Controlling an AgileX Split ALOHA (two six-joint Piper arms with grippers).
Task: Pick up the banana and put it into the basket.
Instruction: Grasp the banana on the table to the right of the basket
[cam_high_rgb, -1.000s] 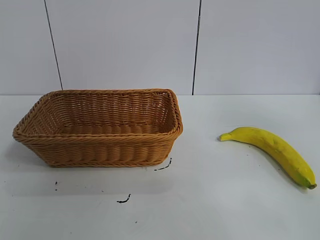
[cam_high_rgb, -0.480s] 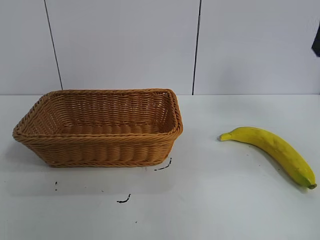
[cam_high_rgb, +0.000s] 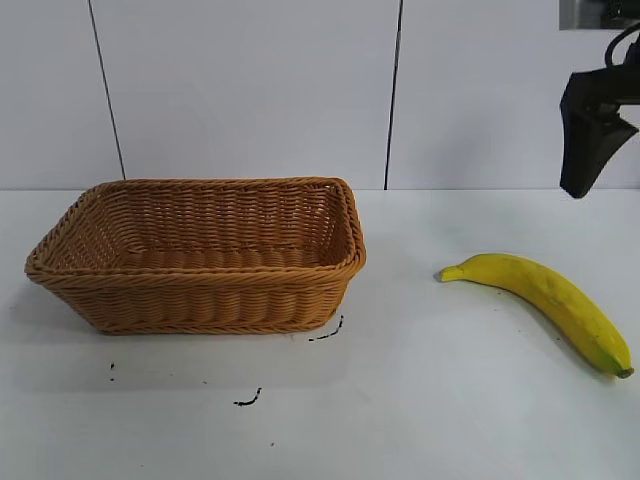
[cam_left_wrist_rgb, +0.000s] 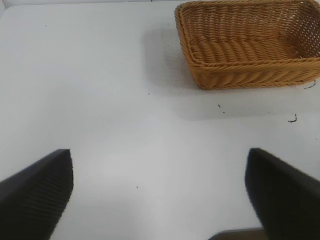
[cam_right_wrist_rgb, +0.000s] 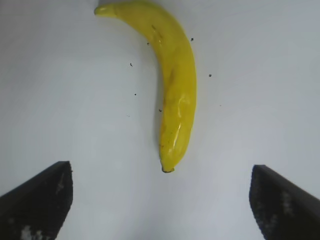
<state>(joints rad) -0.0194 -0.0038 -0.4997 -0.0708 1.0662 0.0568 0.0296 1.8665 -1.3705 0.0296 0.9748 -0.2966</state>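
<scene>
the banana lies flat on the white table, near its right edge, stem toward the middle and the far tip toward the front right corner. nothing touches it. in the right wrist view the banana sits ahead of the fingers, lengthwise between them, with bare table on both sides.

the right gripper hangs above and behind the banana, at the right edge of the table in the exterior view, pointing steeply down. its fingers stand wide apart and hold nothing.

the basket stands on the left half of the table, well apart from the banana, upright, and no contents show in it.

the left gripper is parked out by the left side, looking across bare table toward the basket; its fingers are spread too, with nothing between them.

as for progress, nothing of the task is done. the approach is under way at most. what is left, by my reading: lower over the banana, close on it, lift, carry it across to the basket and let go inside.
</scene>
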